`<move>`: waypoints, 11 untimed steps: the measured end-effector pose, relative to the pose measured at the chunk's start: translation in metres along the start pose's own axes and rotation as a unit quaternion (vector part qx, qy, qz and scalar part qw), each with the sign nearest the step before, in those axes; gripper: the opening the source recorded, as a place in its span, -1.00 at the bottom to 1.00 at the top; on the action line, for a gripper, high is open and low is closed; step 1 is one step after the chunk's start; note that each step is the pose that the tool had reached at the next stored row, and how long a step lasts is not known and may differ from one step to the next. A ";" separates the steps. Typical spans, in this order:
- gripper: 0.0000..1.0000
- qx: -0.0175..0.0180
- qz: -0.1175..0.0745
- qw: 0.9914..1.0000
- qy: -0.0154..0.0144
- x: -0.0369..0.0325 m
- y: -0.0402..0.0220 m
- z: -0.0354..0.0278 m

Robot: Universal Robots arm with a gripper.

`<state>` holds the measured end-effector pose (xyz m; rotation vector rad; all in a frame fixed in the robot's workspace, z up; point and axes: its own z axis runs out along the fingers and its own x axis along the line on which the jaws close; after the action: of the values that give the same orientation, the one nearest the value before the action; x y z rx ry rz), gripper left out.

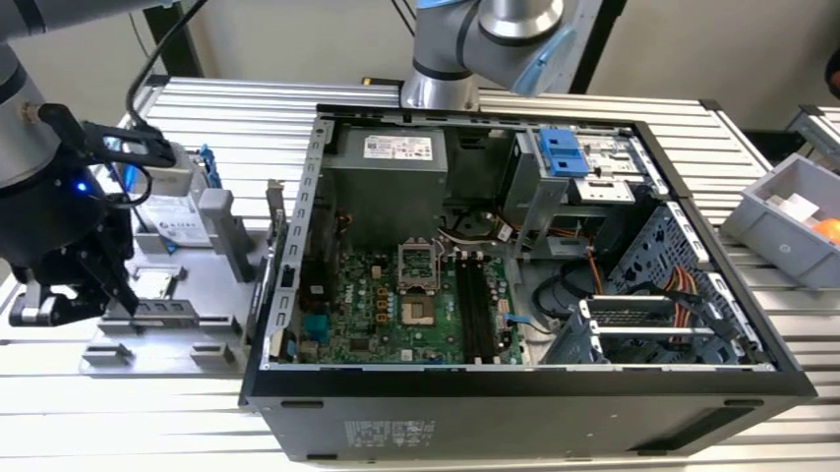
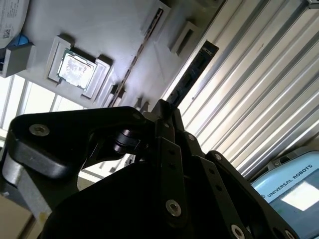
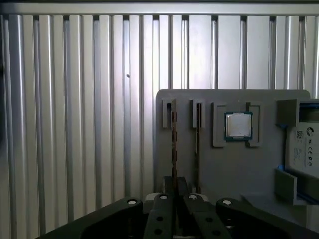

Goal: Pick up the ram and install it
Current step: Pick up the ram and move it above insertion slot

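gray tray (image 1: 132, 351) is seen at 9 o'clock of the open computer case (image 1: 525, 418) in the exterior view, with a hard drive (image 1: 171, 211) stood in it. a gray bin (image 1: 774, 211) at 3 o'clock holds something orange (image 1: 827, 228). in the first wrist view a cpu chip (image 3: 238, 124) and a second stick (image 3: 198, 144) are shown seated in the tray. the ram (image 2: 192, 77) is pinched near its middle by the gripper (image 2: 164, 107), fingers closed onto it, over the tray. its dark flat side is shown in the second wrist view, and it is seen edge-on in the first wrist view.
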<state>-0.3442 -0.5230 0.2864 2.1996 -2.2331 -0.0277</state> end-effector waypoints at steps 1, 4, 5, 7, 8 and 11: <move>-1.00 0.000 0.000 1.000 0.000 0.0000 0.0000 -0.0011; -1.00 0.000 0.000 1.000 0.000 0.0000 0.0001 -0.0050; -1.00 0.000 0.000 1.000 0.000 0.0000 0.0001 -0.0062; -1.00 0.000 0.000 1.000 0.000 -0.0001 0.0002 -0.0087; -1.00 0.000 0.000 1.000 0.000 -0.0001 0.0002 -0.0099; -1.00 0.000 0.000 1.000 0.000 -0.0001 0.0002 -0.0136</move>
<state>-0.3442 -0.5230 0.3000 2.1996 -2.2331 -0.0276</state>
